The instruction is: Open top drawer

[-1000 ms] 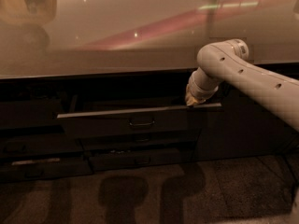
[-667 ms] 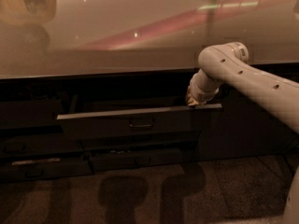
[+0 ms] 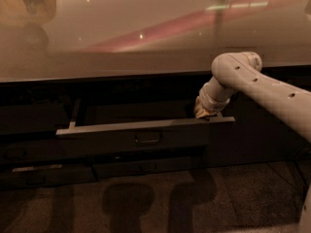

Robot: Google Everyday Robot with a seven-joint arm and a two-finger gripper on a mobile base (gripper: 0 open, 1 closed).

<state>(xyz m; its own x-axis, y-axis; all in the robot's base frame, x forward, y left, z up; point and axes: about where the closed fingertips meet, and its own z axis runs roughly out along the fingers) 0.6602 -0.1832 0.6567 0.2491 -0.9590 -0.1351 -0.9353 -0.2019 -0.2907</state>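
In the camera view, a wide pale tabletop [image 3: 146, 38] is seen across the upper half of the scene, glossy, with a reddish streak of reflected light and a few bright specks on it. A dark cabinet front is set beneath its front edge.

The top drawer [image 3: 112, 141] is found just under the tabletop edge, from left of centre to right of centre, and it stands partly open: its dark grey front is held forward of the cabinet face. Its pale metal top edge [image 3: 146, 125] is shown as a light band rising slightly toward the right. A small horizontal bar handle [image 3: 147, 139] is fixed at the middle of the front. At the drawer's left end a pale side rail [image 3: 74, 115] is seen running back into the dark opening. The inside is in shadow and nothing can be made out there.

The arm [image 3: 262, 89], off-white with small dark holes, is seen entering from the right edge, bent at a rounded joint and turned down toward the drawer. The gripper [image 3: 206, 113] is placed at the right end of the pale top edge, just behind the drawer front. Whether it is released or clenched cannot be told, as its lower part is hidden behind the front.

Below the top drawer a narrower, shorter drawer front [image 3: 146, 168] is seen shut. A speckled floor [image 3: 243, 198] is spread beneath, with dark shadows cast on it
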